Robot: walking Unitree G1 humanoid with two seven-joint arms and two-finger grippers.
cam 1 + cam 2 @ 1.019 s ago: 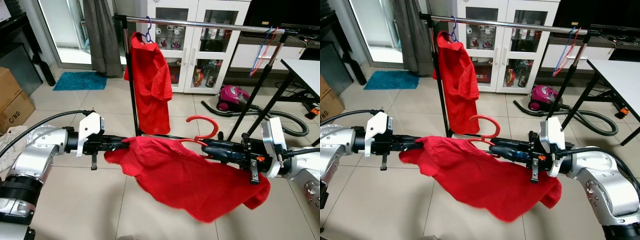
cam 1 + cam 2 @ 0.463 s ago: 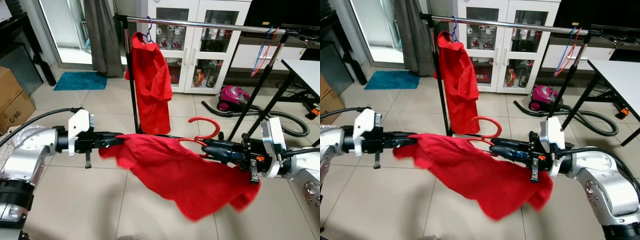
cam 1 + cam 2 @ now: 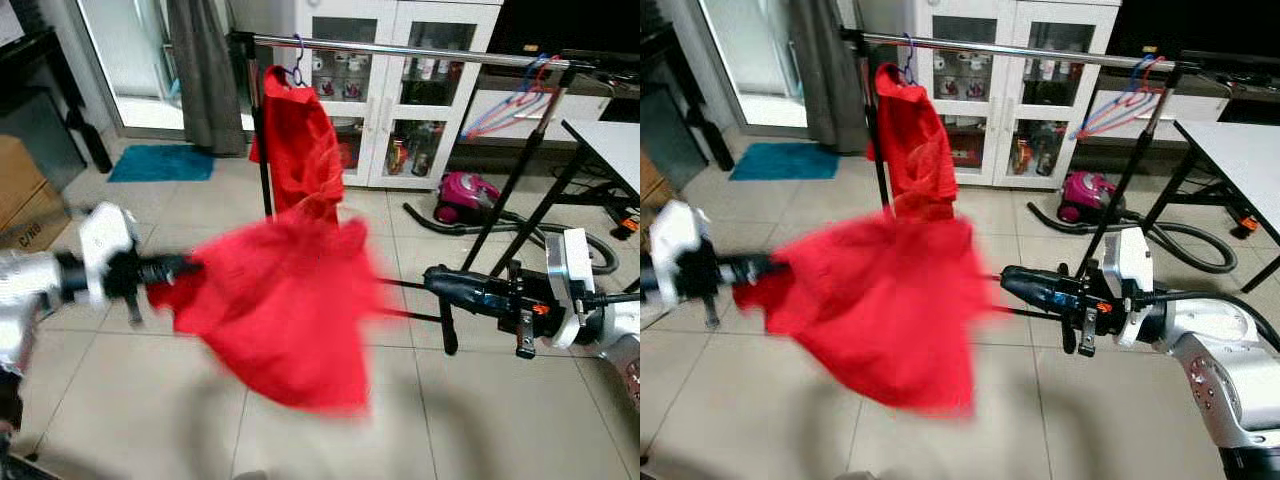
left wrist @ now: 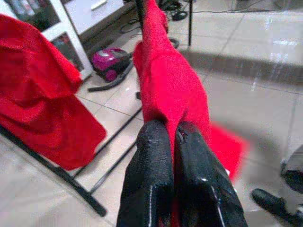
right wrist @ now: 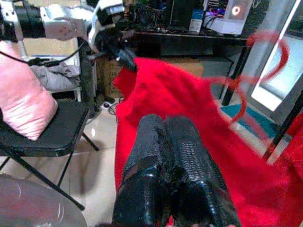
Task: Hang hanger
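A red shirt (image 3: pixel 275 310) hangs blurred in mid-swing from my left gripper (image 3: pixel 190 268), which is shut on its edge; in the left wrist view the cloth (image 4: pixel 173 90) runs out from between the pressed fingers. A red hanger (image 5: pixel 236 90) shows as a blur against the shirt in the right wrist view, apart from my fingers. My right gripper (image 3: pixel 432 280) is level with the shirt and to its right, shut with nothing seen in it. The clothes rail (image 3: pixel 400 47) crosses behind.
Another red shirt (image 3: pixel 300 150) hangs on a purple hanger at the rail's left end, and spare hangers (image 3: pixel 510 105) at its right end. A pink vacuum cleaner (image 3: pixel 462 190), a white table (image 3: pixel 610 135), cardboard boxes (image 3: pixel 25 200) and a glass cabinet (image 3: pixel 400 90) ring the tiled floor.
My left arm has pulled left and the shirt has swung that way, off my right gripper. The hanger has left my right fingers, and that arm has drawn back right.
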